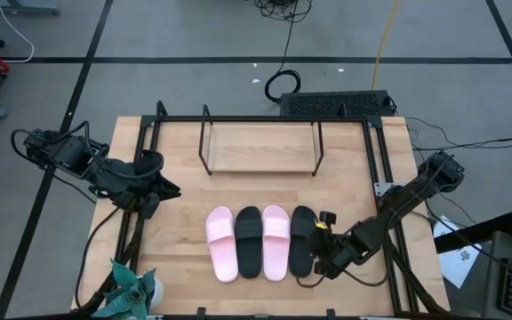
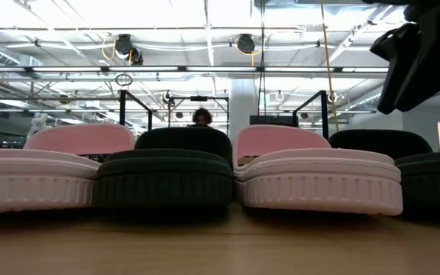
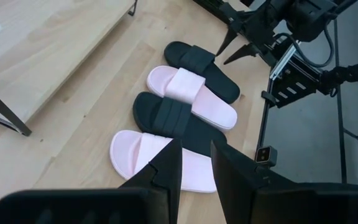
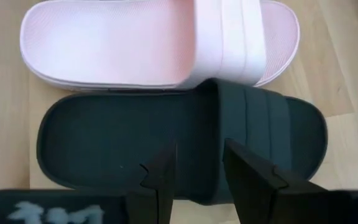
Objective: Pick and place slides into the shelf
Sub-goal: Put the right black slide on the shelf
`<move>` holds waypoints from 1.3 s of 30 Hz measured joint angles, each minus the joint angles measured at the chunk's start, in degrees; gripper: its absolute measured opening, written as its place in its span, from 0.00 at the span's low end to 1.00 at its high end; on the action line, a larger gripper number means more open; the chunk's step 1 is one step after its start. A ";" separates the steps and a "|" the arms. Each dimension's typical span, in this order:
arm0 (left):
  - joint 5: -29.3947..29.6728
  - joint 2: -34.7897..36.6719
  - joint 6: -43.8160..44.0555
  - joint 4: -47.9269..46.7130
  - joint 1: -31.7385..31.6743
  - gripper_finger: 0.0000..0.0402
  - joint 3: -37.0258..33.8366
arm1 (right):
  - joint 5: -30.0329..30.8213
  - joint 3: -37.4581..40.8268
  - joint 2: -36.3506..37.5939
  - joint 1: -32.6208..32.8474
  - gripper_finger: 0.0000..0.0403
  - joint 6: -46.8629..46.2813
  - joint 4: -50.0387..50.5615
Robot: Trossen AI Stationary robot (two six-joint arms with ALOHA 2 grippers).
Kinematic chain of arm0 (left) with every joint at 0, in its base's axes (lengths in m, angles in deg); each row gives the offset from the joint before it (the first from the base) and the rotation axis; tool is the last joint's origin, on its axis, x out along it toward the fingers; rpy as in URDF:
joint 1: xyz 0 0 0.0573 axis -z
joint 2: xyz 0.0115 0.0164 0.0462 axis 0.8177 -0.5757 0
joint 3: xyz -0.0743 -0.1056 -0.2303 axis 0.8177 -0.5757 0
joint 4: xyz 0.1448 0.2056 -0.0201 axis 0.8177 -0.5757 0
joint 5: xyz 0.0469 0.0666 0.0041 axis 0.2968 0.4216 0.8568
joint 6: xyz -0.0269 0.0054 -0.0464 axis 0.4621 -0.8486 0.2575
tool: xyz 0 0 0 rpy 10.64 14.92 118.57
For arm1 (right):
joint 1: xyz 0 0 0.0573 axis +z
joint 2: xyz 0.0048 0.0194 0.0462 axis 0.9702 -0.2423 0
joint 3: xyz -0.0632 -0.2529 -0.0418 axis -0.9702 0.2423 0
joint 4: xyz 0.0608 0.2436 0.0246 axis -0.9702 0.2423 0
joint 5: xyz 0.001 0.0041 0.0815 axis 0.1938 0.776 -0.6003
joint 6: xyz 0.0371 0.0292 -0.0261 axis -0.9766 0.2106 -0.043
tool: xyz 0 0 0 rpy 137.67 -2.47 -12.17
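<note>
Wooden bench carries four slides in a tight row near its front edge: pink, black, pink, black. Shelf sits bare behind them. Right claw open, hovering just beside the rightmost black slide. Left claw slightly open, parked at the left edge.

High view: you look straight down on the whole light wooden table.
Low view: you sit at tabletop level, very close to the row of four pink and black slide sandals.
Wrist views: the left looks across from farther off, the right from just above; all four share that row.
</note>
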 joint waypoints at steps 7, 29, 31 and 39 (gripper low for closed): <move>0.00 0.00 -0.33 0.00 0.02 0.21 -0.02 | 0.03 0.00 0.00 -0.55 0.30 1.59 0.28; 0.43 -0.01 -0.53 -0.02 0.02 0.21 -0.02 | -2.84 -0.04 -3.40 -2.20 0.30 1.57 -0.92; 0.44 -0.01 -0.95 -0.02 0.02 0.21 -0.02 | -2.79 -0.04 -4.17 -2.22 0.30 1.60 -1.02; 0.46 -0.02 -0.99 -0.02 0.02 0.21 -0.02 | -1.53 -0.14 -4.11 -2.18 0.28 2.04 -1.27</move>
